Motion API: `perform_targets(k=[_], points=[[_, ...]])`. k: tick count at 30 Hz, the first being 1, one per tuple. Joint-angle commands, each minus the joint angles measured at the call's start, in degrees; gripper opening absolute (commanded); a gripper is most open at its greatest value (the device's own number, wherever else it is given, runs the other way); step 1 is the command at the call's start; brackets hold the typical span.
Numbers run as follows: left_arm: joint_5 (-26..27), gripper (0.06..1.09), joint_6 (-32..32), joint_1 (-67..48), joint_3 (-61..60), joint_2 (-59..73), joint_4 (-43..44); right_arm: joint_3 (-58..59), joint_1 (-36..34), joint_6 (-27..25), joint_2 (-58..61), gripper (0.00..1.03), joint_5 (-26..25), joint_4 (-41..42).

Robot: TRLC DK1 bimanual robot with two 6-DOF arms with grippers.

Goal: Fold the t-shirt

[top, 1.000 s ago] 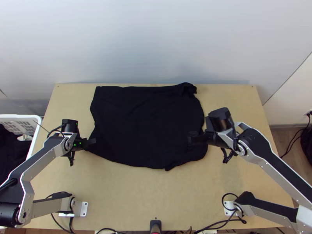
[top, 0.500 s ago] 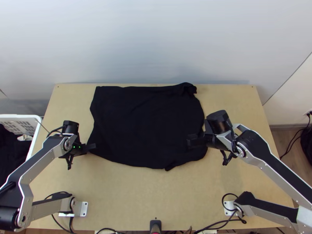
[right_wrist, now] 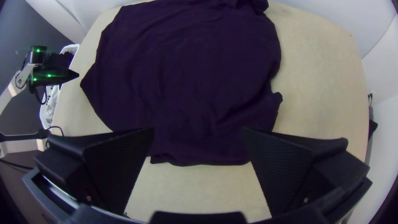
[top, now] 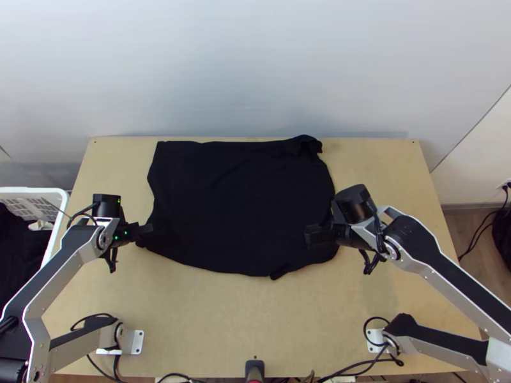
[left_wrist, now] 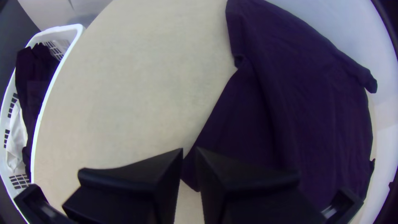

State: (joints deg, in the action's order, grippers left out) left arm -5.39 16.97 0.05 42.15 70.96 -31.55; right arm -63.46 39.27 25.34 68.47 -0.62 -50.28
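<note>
Slight rise by left end effector (left_wrist: 189, 152), narrowly parted near corner of t-shirt (top: 236, 204); right end effector (right_wrist: 198, 130) wide open over cloth. Still spread on bench (top: 255, 313), so probably no fold gained.

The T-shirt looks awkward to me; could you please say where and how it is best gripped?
I would take the T-shirt by its pointed near-left corner, coming from the left with the left pincer: that corner juts out over the bare table and tapers, so it should pinch easily.
</note>
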Motion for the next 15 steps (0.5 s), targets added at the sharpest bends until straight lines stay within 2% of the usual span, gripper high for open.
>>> perform_targets(k=[1,2,4,5,15], points=[[0.1,0.35,1.1,-0.3,0.2,0.8,-0.8,0.4,0.2,0.0,-0.3,0.98,-0.1,-0.4],[0.1,0.36,1.1,-0.3,0.4,1.3,-1.8,0.4,0.2,0.0,-0.3,0.98,-0.1,-0.4],[0.1,0.48,1.1,-0.2,0.9,2.2,-4.0,0.6,0.2,0.0,-0.3,0.98,-0.1,-0.4],[0.1,0.49,1.1,-0.2,1.0,2.6,-4.9,0.7,0.2,0.0,-0.3,0.98,-0.1,-0.4],[0.1,0.49,1.1,-0.2,1.0,5.3,-5.3,0.3,0.3,-0.1,-0.3,0.96,-0.1,-0.8]])
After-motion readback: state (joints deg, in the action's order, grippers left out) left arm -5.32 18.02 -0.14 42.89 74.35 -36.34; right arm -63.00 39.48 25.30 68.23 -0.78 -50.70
